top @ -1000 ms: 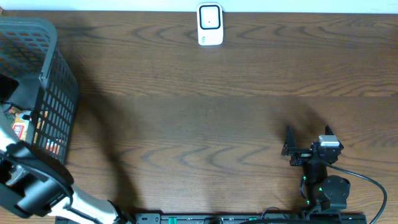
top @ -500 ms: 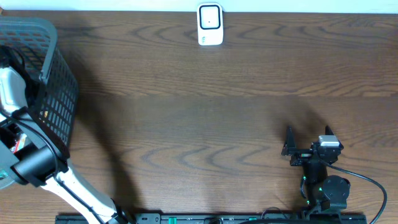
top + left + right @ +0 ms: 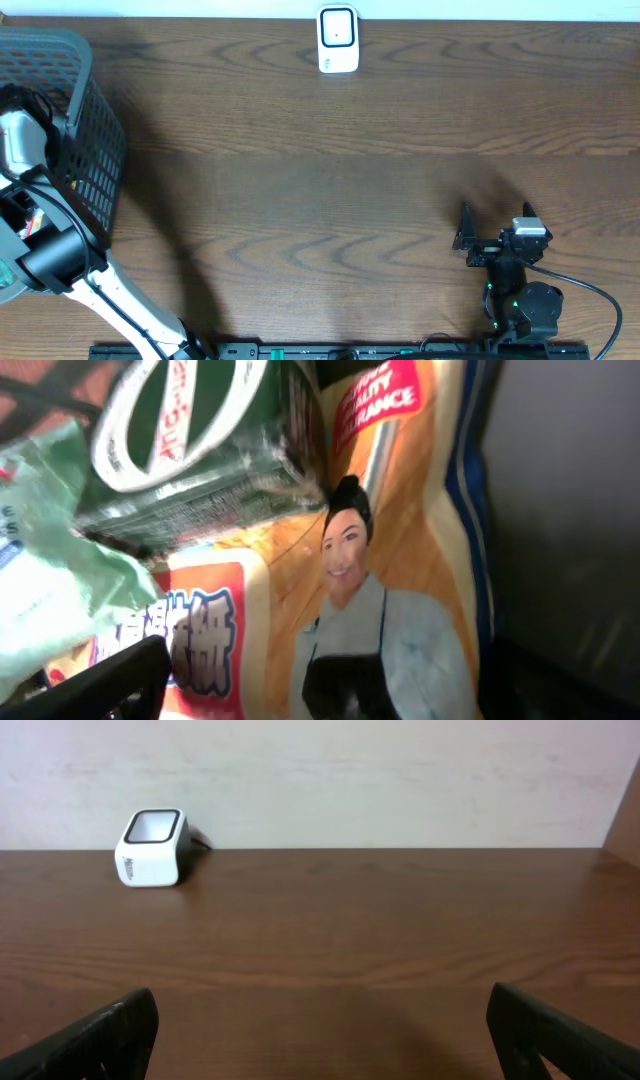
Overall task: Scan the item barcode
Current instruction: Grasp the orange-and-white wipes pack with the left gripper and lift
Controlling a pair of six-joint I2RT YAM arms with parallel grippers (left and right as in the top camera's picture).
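- The left tool (image 3: 320, 695) hung inside the basket (image 3: 95, 150) with its jaws spread wide and nothing between them. Only one dark finger (image 3: 105, 680) showed clearly, at the lower left of its own view.
- Directly ahead of that tool lay the orange packet (image 3: 400, 590), printed with a smiling woman in an apron and lying flat, face-up. It looked the likeliest item to lift, and no barcode showed on the visible side.
- Just beyond it, ahead and to the tool's left, a green packet (image 3: 200, 450) with a white oval logo overlapped the orange one's upper edge. A pale green bag (image 3: 50, 590) crowded in from the tool's left.
- The first risk lay in the grasp: jaws closing on so broad and flat a face could slide off the slick film. They could also pinch the green packet along with it, because the three lay touching.
- To the tool's right a dark surface, probably the basket wall, stood close. A lift angled that way could snag the packet or a finger on the mesh.
- Far from the left tool, across the desk (image 3: 300, 180), the scanner (image 3: 338, 40) stood at the back edge. With the barcode's side unknown, the packet could reach it turned the wrong way and fail to read.
- The right tool (image 3: 325, 1040) rested low over the desk, jaws apart and empty, with the scanner well ahead of it and to its left.
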